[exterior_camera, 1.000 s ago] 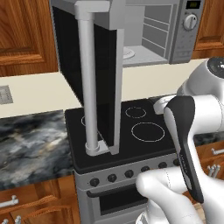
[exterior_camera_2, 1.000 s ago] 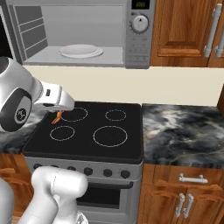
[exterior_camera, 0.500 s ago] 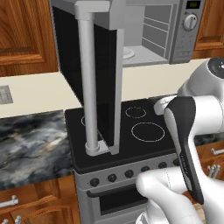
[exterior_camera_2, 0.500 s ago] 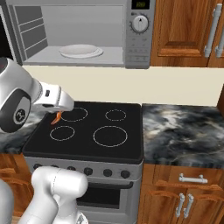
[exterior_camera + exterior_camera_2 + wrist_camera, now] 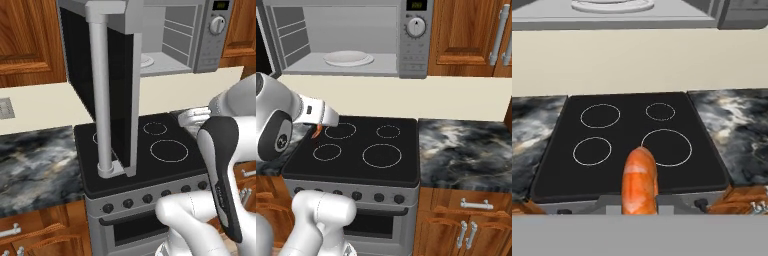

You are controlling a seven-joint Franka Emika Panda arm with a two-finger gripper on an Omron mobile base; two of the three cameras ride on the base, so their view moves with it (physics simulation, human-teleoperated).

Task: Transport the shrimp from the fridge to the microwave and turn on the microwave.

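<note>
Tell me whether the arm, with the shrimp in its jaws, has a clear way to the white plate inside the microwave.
Probably yes. The microwave door hangs wide open, the plate lies bare, and nothing stands between it and the gripper holding the shrimp over the stove.

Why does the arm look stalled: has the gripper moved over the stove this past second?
Only a little. In the right base view the gripper, holding the shrimp, has shifted slightly left, away from the stove's rear-left burner ring.
</note>
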